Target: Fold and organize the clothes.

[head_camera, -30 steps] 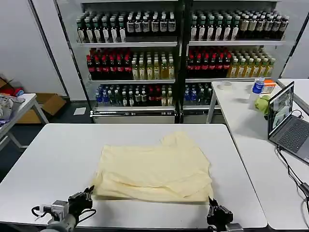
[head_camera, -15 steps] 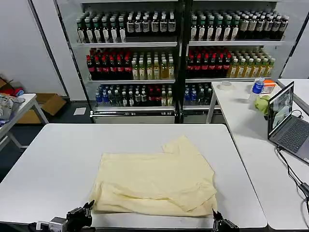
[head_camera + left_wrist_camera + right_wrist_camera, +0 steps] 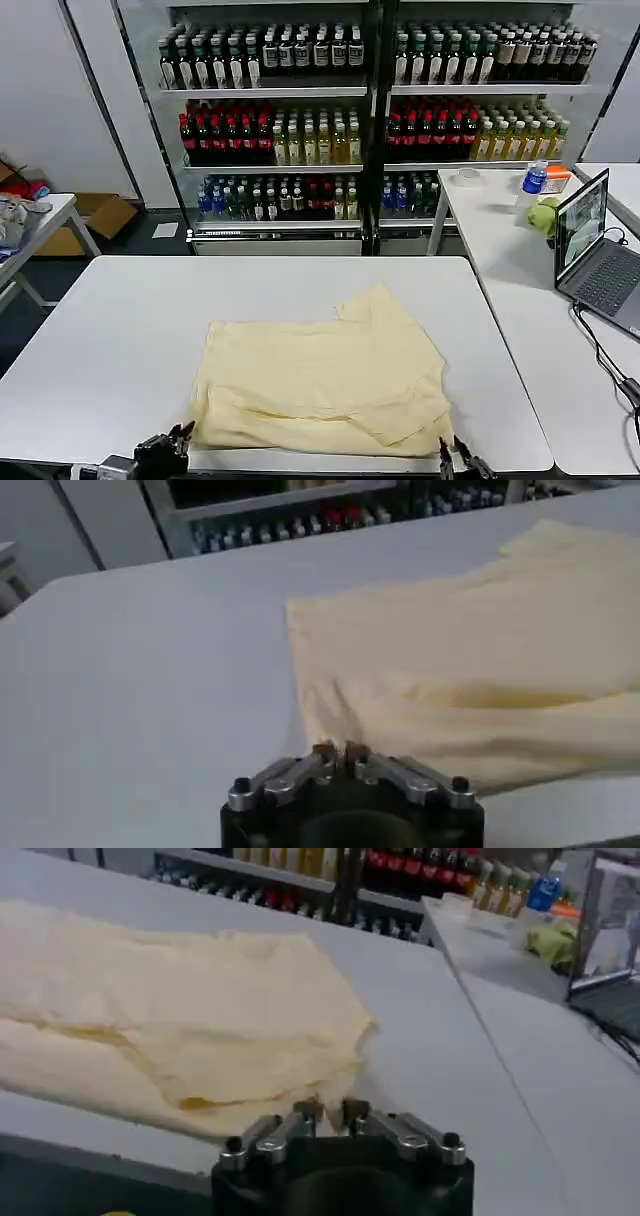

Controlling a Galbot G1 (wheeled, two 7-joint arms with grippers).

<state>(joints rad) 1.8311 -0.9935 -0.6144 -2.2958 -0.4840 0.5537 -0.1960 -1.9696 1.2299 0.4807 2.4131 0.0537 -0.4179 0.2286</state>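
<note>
- Both grippers have dropped back toward the near edge of the white table (image 3: 120, 330) since a second ago, and the cream-yellow garment (image 3: 320, 385) has slid a little nearer that edge with them, its near hem now flatter.
- Left gripper (image 3: 178, 436) sits right at the near edge by the garment's near-left corner; in its wrist view (image 3: 341, 753) the two fingertips are pressed together with nothing between them, just short of the cloth.
- Right gripper (image 3: 455, 452) pokes up at the near edge beside the garment's near-right corner; its wrist view (image 3: 331, 1110) shows a narrow gap between the fingertips, and no fabric is caught there.
- Garment lies free of both grippers, spread as a folded, roughly rectangular stack on the near half of the table, centred left to right.
- Its top layer laps over the right side, and a flap sticks out toward the far edge at the right.
- Near-left corner is slightly bunched, as seen from the left wrist (image 3: 470, 670); from the right wrist the layered folds (image 3: 170, 1008) stack up at the near-right corner.
- Beyond the far edge stand drink shelves (image 3: 370, 110) packed with bottles.
- Off the right edge, a second table carries an open laptop (image 3: 598, 250).
</note>
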